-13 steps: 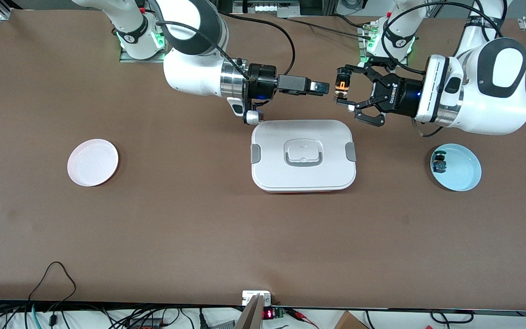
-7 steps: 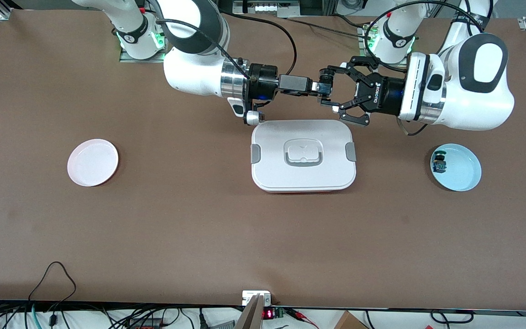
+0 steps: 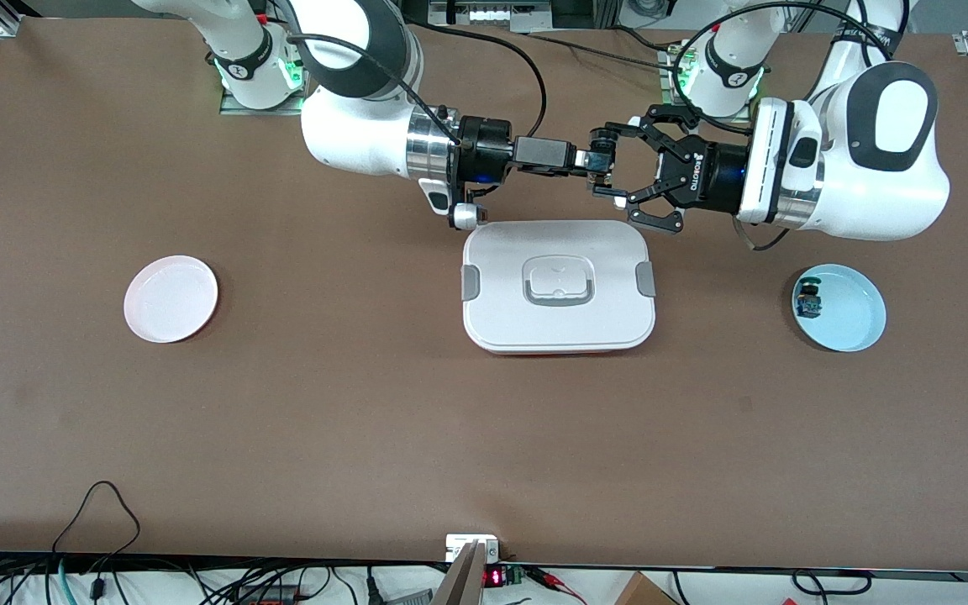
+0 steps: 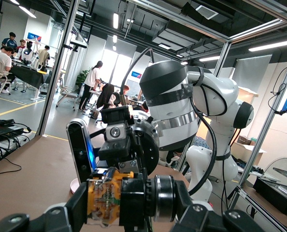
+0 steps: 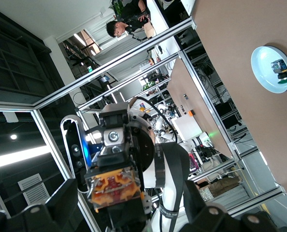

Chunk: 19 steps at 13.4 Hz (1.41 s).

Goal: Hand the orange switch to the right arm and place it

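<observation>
I see the left gripper (image 3: 604, 175), a black linked-finger claw, clamped tight on the tiny black-bodied orange switch (image 4: 104, 200), holding it in the air above the bare brown table (image 3: 366, 420), just past the edge of the white rectangular plastic lidded box (image 3: 558, 286). The right gripper (image 3: 591, 161), slim and black, meets it nose to nose; its fingers (image 4: 80, 150) stand wide on either side of the switch, and I cannot tell if they touch it. Toward the left arm's end lies a round light-blue plate (image 3: 849, 323) with a small blue-green part (image 3: 807, 300). A round white plate (image 3: 170, 298) lies toward the right arm's end.
</observation>
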Each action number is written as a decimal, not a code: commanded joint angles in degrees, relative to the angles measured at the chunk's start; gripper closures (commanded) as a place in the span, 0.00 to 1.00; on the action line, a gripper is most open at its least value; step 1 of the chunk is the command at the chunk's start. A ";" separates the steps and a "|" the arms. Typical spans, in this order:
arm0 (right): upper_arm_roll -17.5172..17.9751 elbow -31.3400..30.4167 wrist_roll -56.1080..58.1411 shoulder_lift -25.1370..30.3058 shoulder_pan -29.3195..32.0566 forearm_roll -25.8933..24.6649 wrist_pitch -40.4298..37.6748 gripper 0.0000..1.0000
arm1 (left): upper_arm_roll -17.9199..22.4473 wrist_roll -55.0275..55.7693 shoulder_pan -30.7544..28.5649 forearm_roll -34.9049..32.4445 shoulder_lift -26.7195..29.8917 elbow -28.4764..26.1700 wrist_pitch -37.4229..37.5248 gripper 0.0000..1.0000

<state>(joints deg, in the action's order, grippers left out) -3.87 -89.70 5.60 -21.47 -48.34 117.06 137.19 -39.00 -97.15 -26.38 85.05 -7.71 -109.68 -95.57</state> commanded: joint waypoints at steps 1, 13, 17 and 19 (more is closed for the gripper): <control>-0.44 1.20 1.70 0.20 -0.79 1.58 0.97 0.69 | -0.11 0.39 -0.51 1.79 1.56 -0.97 -0.23 1.00; -0.53 1.20 4.07 0.20 -0.88 0.71 0.79 0.96 | -0.02 0.47 -1.56 1.79 1.55 -0.97 0.30 0.84; -0.53 1.11 4.95 0.20 -0.79 1.41 0.62 1.00 | 0.15 1.00 -4.37 1.53 1.12 -0.88 3.36 0.00; -0.53 1.11 5.13 0.20 -0.88 1.15 0.53 1.00 | 0.24 1.00 -5.96 1.00 1.12 -0.88 6.09 0.00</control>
<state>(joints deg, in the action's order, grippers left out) -3.93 -89.08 9.50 -21.43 -48.49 117.07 137.26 -38.66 -96.09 -30.27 85.45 -7.72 -109.68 -92.16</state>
